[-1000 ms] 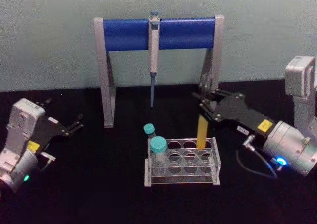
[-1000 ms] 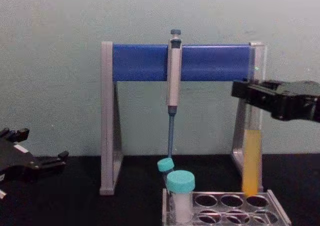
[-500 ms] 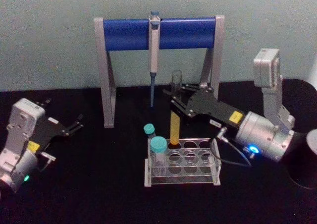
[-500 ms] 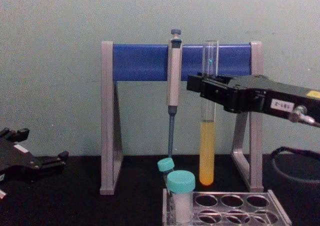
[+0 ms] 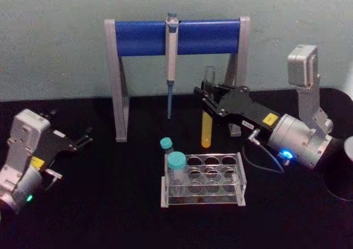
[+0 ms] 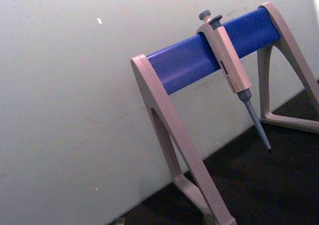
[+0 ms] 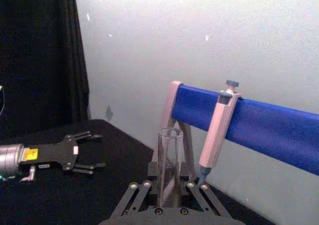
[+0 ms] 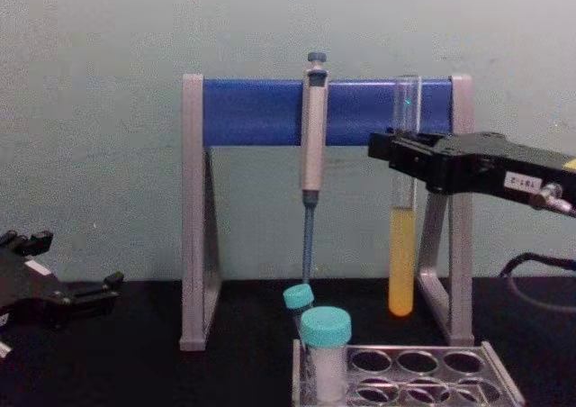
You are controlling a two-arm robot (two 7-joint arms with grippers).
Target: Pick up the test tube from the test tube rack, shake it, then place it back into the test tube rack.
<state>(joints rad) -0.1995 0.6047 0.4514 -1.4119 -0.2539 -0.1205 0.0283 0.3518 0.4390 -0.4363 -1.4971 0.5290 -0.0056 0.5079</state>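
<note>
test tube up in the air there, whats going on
The right gripper is shut on the test tube and holds it upright, raised clear of the rack. Yellow liquid sits in the tube's lower part. The left gripper is parked open off to the left. The tube is not yet back in a hole of the rack.

test tube rack (image 5: 204, 197): middle and right holes open from above | capped vials (image 5: 176, 162): block left end | pipette stand (image 5: 138, 38), pipette (image 5: 171, 50): just behind
</note>
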